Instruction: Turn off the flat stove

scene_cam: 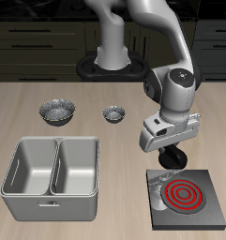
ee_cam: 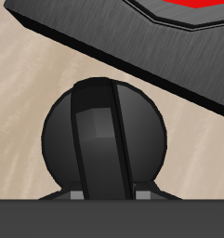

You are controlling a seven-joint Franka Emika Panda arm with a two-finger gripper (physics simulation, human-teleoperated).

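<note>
The flat stove (scene_cam: 188,197) is a low dark-grey slab near the table's front edge, and its spiral burner (scene_cam: 183,193) glows red. My gripper (scene_cam: 167,166) is down at the stove's back corner, right over the knob (scene_cam: 163,175). In the wrist view the round dark knob (ee_cam: 102,139) with its raised ridge fills the frame, and the stove slab (ee_cam: 132,51) with a strip of red burner lies just beyond it. Only the grey finger bases (ee_cam: 76,197) show, one close on each side of the ridge. The gripper (ee_cam: 109,197) looks shut on the knob's ridge.
A grey double-basin tray (scene_cam: 52,175) stands beside the stove near the front edge. Two small metal bowls (scene_cam: 56,112) (scene_cam: 113,113) sit farther back. The robot's base (scene_cam: 112,64) is at the table's back.
</note>
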